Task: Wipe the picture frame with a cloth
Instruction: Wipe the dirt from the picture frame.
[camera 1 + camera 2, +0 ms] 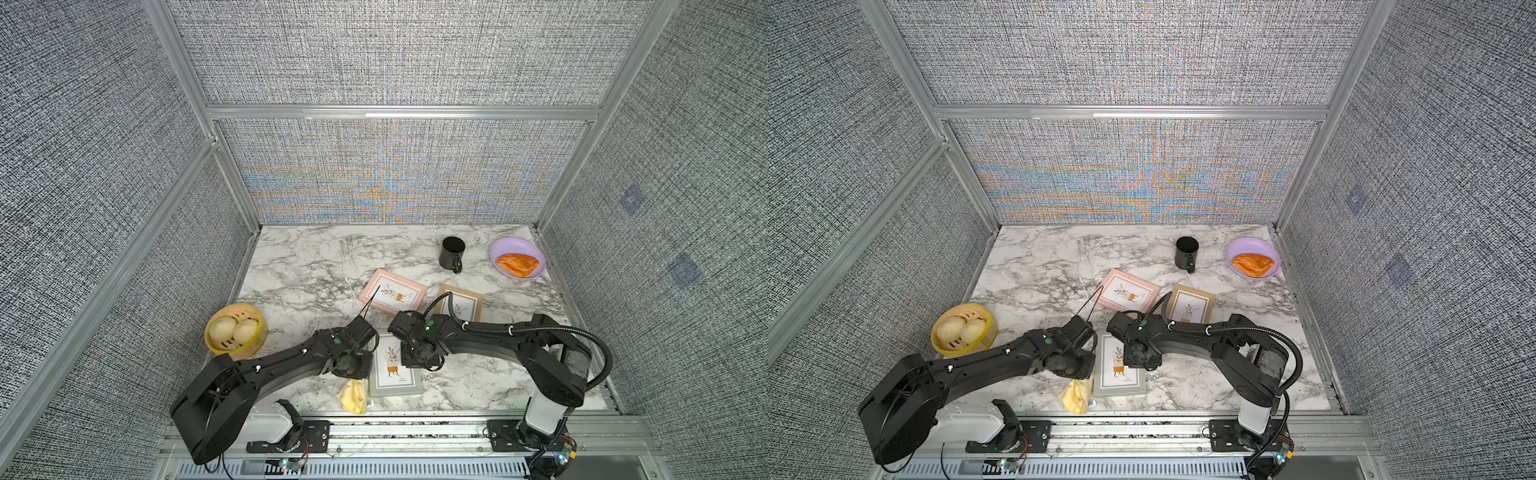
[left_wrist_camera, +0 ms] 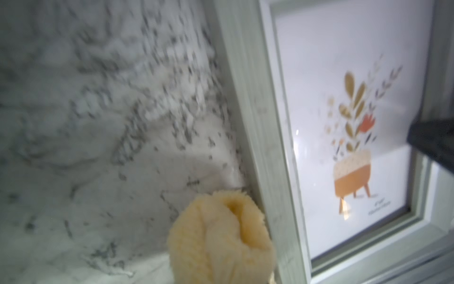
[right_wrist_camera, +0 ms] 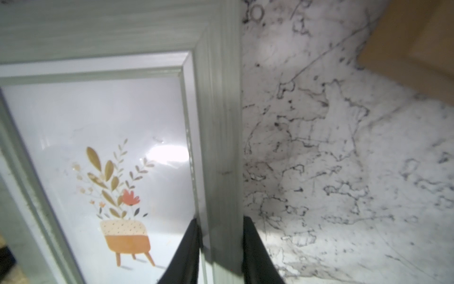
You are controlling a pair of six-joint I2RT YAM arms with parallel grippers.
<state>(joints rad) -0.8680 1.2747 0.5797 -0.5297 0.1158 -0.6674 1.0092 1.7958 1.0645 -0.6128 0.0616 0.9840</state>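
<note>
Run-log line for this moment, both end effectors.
left end effector: shut on cloth | right end effector: shut on grey frame | cloth: bunched beside frame's edge

Left arm [image 1: 266,365], right arm [image 1: 490,332] black; white base housings [image 1: 266,424]; green dots [image 1: 337,341]; ribbed cable [image 1: 602,345].

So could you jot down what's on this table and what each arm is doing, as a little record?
table: marble-patterned top
frames: grey frame in front, pink frame and tan frame behind
left gripper: shut on the cloth, beside the grey frame's edge
right gripper: clamped on grey frame's side rail
other: black mug, pastry on purple plate, buns in yellow basket
</note>
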